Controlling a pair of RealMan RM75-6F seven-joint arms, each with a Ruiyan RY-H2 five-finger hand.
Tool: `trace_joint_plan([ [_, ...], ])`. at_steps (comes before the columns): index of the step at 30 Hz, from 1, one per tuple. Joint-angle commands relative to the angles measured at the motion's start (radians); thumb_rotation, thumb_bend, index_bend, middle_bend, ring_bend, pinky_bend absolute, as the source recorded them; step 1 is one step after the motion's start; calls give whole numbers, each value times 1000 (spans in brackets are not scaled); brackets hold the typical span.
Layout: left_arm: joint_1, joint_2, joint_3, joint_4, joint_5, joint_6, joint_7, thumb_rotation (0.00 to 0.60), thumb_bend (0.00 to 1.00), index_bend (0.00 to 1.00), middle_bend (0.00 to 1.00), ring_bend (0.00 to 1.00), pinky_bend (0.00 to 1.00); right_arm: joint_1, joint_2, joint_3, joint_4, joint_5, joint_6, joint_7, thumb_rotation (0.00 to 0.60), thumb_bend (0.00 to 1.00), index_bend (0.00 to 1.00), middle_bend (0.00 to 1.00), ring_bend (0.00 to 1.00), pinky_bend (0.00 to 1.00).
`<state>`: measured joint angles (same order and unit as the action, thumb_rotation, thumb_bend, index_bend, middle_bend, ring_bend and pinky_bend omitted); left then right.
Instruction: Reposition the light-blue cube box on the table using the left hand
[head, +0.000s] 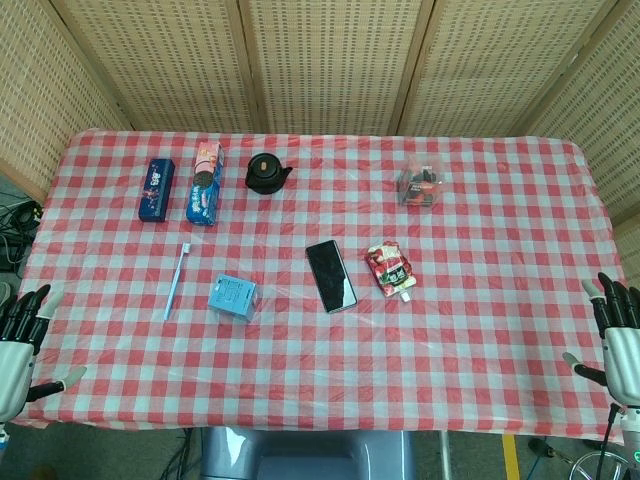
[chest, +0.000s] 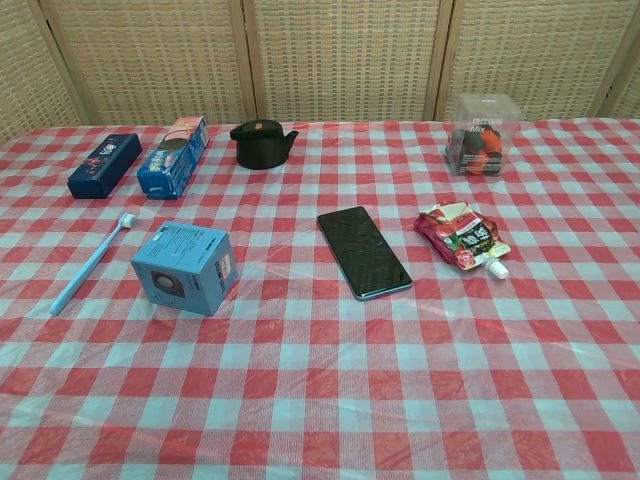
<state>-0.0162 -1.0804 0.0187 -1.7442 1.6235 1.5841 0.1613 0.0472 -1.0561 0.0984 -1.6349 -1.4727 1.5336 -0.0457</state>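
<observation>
Light-blue cardboard cube box (chest: 185, 267): small, printed front face with a dark round graphic and a small whitish label on its right side, top face plain with small print. Sits flat on the red-and-white checked tablecloth (head: 480, 330), left of centre, turned slightly off the check grid. Light-blue toothbrush (chest: 92, 262) lies just beside it on the left, black smartphone (chest: 364, 252) to its right, apart from it.

Left hand (head: 22, 340) is at the table's near-left edge, fingers apart, holding nothing, well apart from the box with the toothbrush between them. Right hand (head: 615, 335) at the near-right edge, fingers also spread and holding nothing. Chest view shows neither hand.
</observation>
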Motion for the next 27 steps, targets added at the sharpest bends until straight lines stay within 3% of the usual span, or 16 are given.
trace_joint_plan([
  [1, -2, -1, -1, 2, 1, -3, -2, 600, 0, 0, 0, 0, 0, 1, 2, 1, -2, 2, -3, 0, 600, 0, 0, 0, 0, 0],
  [8, -61, -13, -12, -1, 8, -91, 23, 600, 0, 0, 0, 0, 0, -1, 5, 2, 0, 3, -1, 10, 600, 0, 0, 0, 0, 0],
  [18, -401, -103, -104, 8, -5, -538, 72, 600, 0, 0, 0, 0, 0, 7, -4, 12, 6, 26, -15, -10, 600, 0, 0, 0, 0, 0],
  [27, -567, -258, -163, 132, -37, -696, 188, 600, 0, 0, 0, 0, 0, 14, -12, 18, 21, 53, -37, -16, 600, 0, 0, 0, 0, 0],
])
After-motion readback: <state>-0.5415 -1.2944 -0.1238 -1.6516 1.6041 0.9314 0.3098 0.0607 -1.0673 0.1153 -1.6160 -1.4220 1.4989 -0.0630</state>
